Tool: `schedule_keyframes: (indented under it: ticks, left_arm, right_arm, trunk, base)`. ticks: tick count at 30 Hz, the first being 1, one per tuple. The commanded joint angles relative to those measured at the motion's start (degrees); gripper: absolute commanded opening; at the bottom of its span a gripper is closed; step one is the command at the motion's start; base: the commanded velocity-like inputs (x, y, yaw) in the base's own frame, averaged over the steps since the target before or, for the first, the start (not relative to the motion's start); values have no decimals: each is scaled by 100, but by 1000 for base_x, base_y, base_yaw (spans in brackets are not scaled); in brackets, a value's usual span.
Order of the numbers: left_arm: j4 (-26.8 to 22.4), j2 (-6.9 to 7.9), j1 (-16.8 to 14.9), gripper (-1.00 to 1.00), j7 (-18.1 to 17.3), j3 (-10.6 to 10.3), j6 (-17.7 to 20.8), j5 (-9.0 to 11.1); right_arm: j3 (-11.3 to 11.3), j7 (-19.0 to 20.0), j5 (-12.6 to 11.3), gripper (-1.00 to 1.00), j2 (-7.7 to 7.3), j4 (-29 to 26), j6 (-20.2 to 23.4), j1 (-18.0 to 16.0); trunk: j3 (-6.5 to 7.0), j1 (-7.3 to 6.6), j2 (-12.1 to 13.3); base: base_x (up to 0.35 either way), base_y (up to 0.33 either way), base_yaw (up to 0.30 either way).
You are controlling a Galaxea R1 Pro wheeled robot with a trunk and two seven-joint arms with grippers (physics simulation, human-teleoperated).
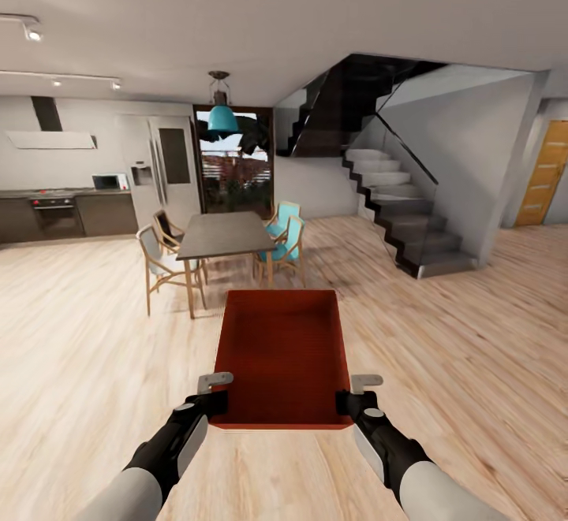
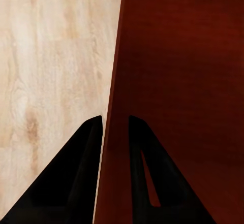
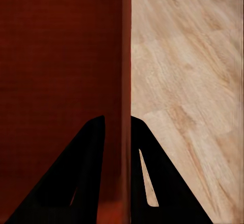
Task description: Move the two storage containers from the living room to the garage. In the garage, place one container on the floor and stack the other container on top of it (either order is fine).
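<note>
Head view shows the bin point(image 1: 282, 355) held out before me above the wood floor point(image 1: 79, 332), left gripper point(image 1: 207, 403) and right gripper point(image 1: 353, 404) each pinched shut over a side wall. It looks stiff, light and slick; gripping opposite walls seems steadiest.

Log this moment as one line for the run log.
phase: carrying | load: storage container | left gripper: shut on left wall | right gripper: shut on right wall | surroundings: wood floor, dining table, stairs
</note>
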Motion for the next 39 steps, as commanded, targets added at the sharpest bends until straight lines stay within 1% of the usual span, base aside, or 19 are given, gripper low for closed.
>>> schedule_keyframes:
  ticks: [1, 12, 39]
  left_arm:
    - [-37, 115, -2, -100, 64, 6, 32, 18]
    - [-37, 115, -2, -100, 64, 6, 32, 18]
    - [-37, 124, -2, -100, 64, 6, 32, 18]
  right_arm:
    - [27, -52, -116, -100, -32, 6, 28, -1]
    - [27, -52, -116, -100, -33, 5, 28, -1]
    - [27, -52, -110, -100, -32, 2, 37, -1]
  trunk:
    - [-2, 6, -4]
    - [4, 6, -4]
    - [81, 6, -4]
  base:
    - [322, 0, -286]
    - [322, 0, -286]
    - [322, 0, -286]
